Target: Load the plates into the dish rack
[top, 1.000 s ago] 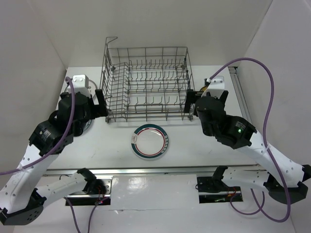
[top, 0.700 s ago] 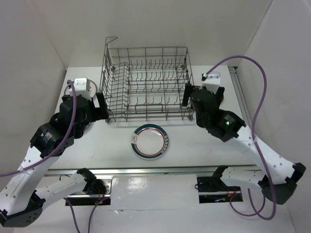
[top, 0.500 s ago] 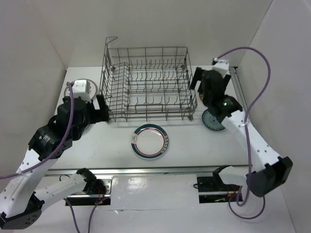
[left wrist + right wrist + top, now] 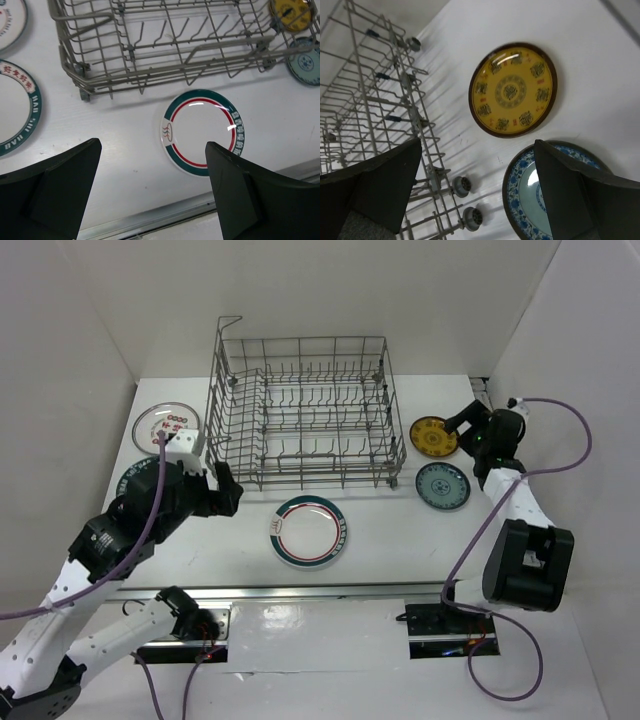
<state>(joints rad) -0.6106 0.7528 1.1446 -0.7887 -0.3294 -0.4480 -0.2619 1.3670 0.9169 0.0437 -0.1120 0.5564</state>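
**Right gripper (image 4: 477,142) swings off the rack**

We see it wide apart and empty by the yellow plate (image 4: 512,90) and teal plate (image 4: 443,485), now uncovered. Left gripper (image 4: 154,144), also apart, has come down a little. Dish rack (image 4: 300,472) holds nothing; green-rimmed plate (image 4: 310,531) lies just before it.

Your left wrist view cuts the left-hand green-rimmed plate (image 4: 16,112) off at 9 o'clock; your right wrist view crops the teal plate (image 4: 532,186) at 5 o'clock.
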